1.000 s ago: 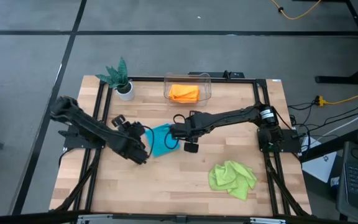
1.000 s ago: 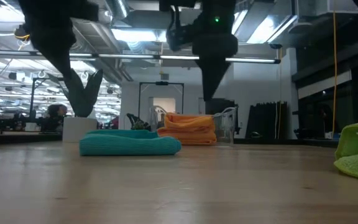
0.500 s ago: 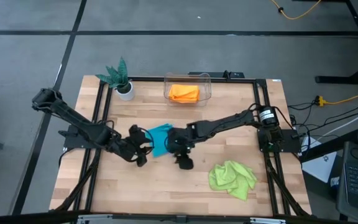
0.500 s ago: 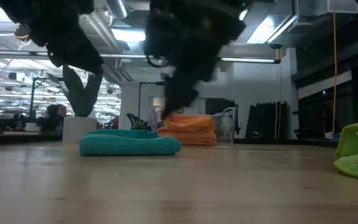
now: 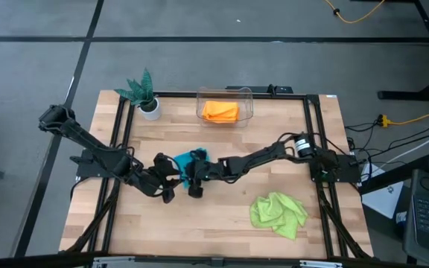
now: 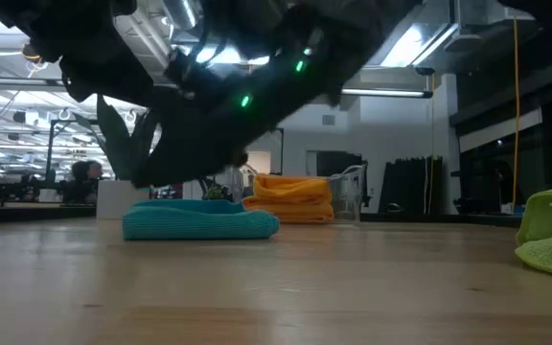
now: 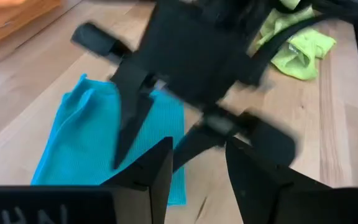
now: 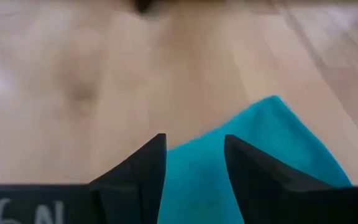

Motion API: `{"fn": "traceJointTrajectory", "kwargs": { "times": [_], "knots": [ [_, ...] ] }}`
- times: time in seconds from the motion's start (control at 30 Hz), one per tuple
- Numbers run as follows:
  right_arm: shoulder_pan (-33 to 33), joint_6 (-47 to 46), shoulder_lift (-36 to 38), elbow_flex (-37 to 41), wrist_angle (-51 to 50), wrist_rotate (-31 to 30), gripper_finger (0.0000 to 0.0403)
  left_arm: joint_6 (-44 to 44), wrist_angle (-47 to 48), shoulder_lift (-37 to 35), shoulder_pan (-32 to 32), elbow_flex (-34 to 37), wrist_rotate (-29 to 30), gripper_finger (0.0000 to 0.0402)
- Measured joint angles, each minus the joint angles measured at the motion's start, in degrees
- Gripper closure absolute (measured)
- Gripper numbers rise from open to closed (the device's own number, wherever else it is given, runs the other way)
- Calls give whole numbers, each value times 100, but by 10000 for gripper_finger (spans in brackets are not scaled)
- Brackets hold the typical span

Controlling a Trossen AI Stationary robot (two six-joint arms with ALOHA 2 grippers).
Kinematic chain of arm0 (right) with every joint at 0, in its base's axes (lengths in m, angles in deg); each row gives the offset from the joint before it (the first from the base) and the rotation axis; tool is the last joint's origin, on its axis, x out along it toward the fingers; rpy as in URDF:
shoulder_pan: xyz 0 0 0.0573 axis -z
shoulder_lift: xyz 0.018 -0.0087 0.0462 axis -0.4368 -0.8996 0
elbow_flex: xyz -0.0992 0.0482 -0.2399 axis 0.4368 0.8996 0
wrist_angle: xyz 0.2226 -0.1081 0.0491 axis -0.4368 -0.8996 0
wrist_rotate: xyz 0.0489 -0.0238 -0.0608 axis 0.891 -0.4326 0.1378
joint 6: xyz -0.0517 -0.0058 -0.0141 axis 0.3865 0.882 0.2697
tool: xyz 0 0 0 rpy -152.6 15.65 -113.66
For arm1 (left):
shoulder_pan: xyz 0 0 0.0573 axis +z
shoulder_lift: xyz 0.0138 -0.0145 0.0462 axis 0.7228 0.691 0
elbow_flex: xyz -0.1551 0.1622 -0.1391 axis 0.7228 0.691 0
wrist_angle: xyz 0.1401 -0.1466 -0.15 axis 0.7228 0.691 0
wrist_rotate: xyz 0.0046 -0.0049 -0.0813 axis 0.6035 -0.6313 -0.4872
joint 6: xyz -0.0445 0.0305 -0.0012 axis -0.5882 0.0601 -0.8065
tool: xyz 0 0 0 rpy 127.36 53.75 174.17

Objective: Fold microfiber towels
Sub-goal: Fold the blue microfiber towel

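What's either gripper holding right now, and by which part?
Nothing. The left gripper and right gripper both stand open with nothing between the fingers, over the folded teal towel, which lies flat on the table.

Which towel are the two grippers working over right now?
The teal-blue towel mid-table, folded flat beneath both grippers. The orange towel sits in the clear bin, and the lime green towel lies crumpled, apart.

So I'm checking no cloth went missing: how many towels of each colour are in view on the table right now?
Orange towel, folded in the clear container: 1
Teal towel, folded, between the two grippers: 1
Lime green towel, crumpled near the table's front right: 1
Total: 3 towels in view
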Motion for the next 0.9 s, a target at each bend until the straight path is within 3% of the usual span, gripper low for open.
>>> {"fn": "traceJointTrajectory", "kwargs": {
  "times": [0.17,0.27,0.43,0.6,0.77,0.9],
  "knots": [
    [189,-370,-448,-9,408,-533,238,18,11,0,-69,0,6,260],
    [330,-1264,-655,-7,431,-1010,238,21,12,0,-67,0,9,260],
    [380,-1427,-660,-9,466,-1080,238,174,17,0,-67,0,36,260],
    [313,-765,48,-42,310,-992,238,171,59,2,-67,0,45,260],
    [190,-265,923,-39,-962,-953,238,171,68,4,-67,0,47,260],
    [-14,-168,1229,-46,-1927,-583,238,170,75,4,-67,0,45,260]
  ]
}}
